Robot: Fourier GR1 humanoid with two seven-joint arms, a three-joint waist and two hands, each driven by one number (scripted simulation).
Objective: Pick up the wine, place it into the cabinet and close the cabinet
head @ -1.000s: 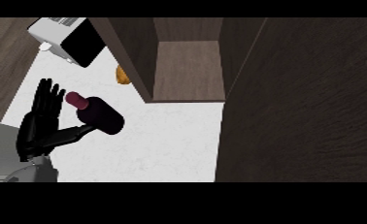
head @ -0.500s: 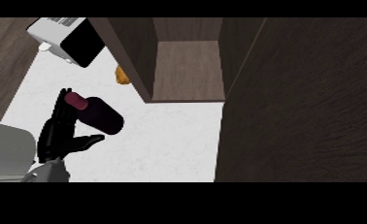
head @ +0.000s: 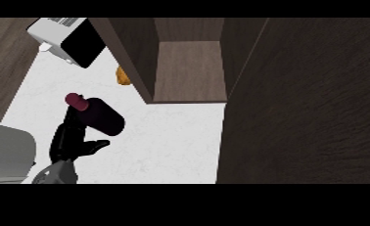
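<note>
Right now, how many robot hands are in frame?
1. The left hand shows at lower left on the white counter, fingers up against the wine bottle. The right hand shows nowhere in the head view.

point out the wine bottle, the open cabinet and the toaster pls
wine bottle [head: 103, 116]: head view, on its dark body, below the red cap.
cabinet [head: 189, 68]: head view, on the bare shelf floor inside the open compartment.
toaster [head: 52, 30]: head view, on its white top near the slots.
</note>
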